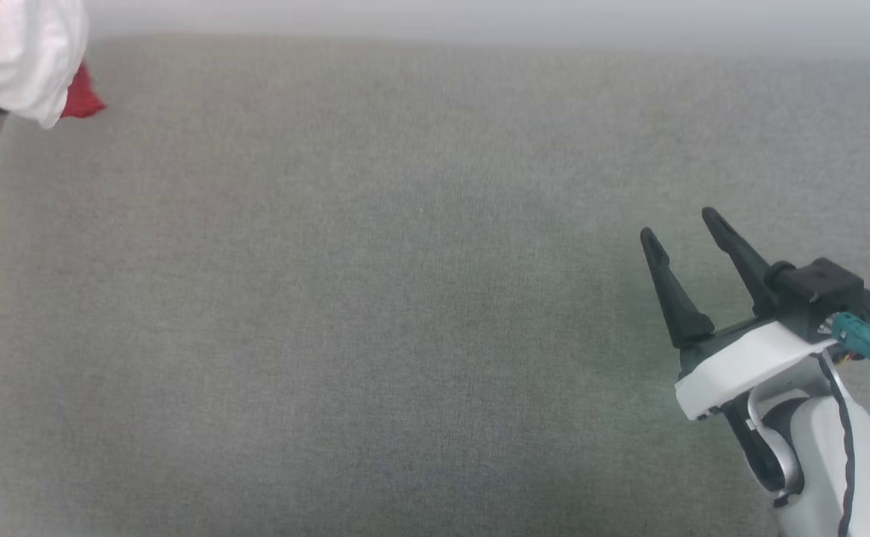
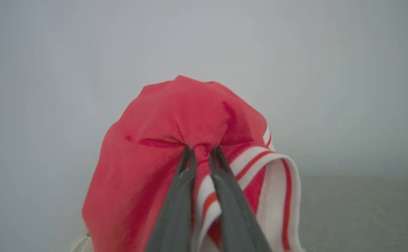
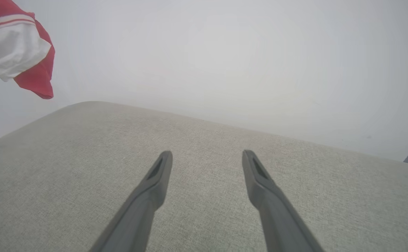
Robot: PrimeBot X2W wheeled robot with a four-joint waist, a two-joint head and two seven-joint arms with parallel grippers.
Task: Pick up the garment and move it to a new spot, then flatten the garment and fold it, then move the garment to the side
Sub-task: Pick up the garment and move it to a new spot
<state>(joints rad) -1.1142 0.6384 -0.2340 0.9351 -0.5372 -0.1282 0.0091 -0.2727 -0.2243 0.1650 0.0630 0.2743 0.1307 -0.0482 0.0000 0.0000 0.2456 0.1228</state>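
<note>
My left gripper (image 2: 202, 150) pinching a bunch of the red jersey (image 2: 176, 115), its fingers pressed close on the cloth, jersey hanging in the air at far left above the grey fabric surface (image 1: 375, 298), my right gripper (image 1: 677, 225) at near right, fingers spread wide, holding nothing.

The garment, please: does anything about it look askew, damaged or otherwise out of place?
Yes: the garment is bunched into a crumpled wad, pinched between the left gripper's fingers and hanging near the table's far left corner, not lying flat. No damage shows.
</note>
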